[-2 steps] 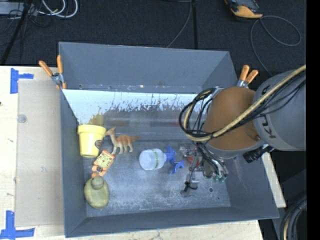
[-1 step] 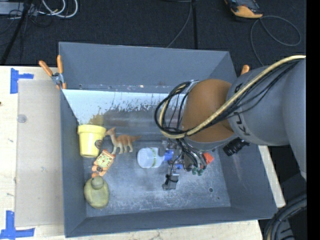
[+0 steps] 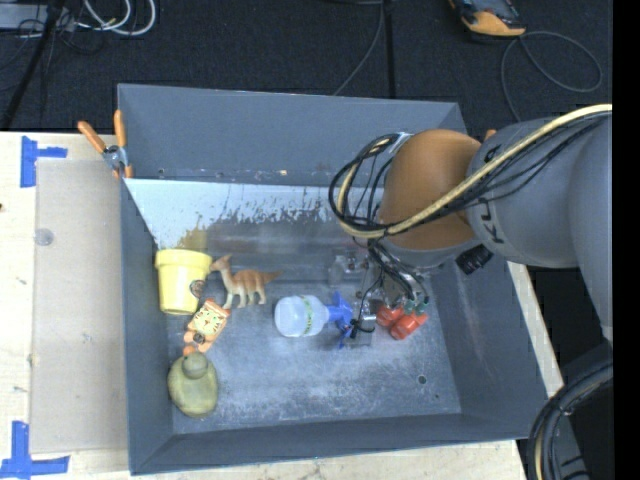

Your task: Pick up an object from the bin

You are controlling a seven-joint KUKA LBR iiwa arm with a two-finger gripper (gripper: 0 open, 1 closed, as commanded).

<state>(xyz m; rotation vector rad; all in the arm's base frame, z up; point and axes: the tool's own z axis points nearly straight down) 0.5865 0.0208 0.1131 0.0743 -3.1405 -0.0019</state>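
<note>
Camera view: at 3 o'clock of the bin (image 3: 300, 413) floor, the gripper (image 3: 372, 313), low, close above the floor. Above it the orange cover (image 3: 430, 193) and loops of black cable (image 3: 358, 183), both of the arm (image 3: 560, 198), entering from 3 o'clock. Released or clenched: cannot tell, because the tip is lost among dark parts. Holding something or not: also cannot tell.

Nearest to the gripper, two small things. At its 8 o'clock, just beside, a blue thing, shape unclear; touching the gripper or only very near, cannot tell. At its 3 o'clock, just beside, a red toy (image 3: 402, 320), lying on the floor, partly under the wrist.

At 9 o'clock of the blue thing, a pale bottle (image 3: 298, 316) with a green band, lying on its side near the middle of the floor.

Well apart from the gripper, toward 9 o'clock of the bin:
- a tan toy dinosaur, between bottle and cup;
- a yellow cup (image 3: 180, 280), on its side, against the wall at 9 o'clock;
- a small orange-and-white toy animal, just at 5 o'clock of the cup;
- an olive gourd (image 3: 193, 385), at 7 o'clock of the floor, near the corner, just under the toy animal.
</note>
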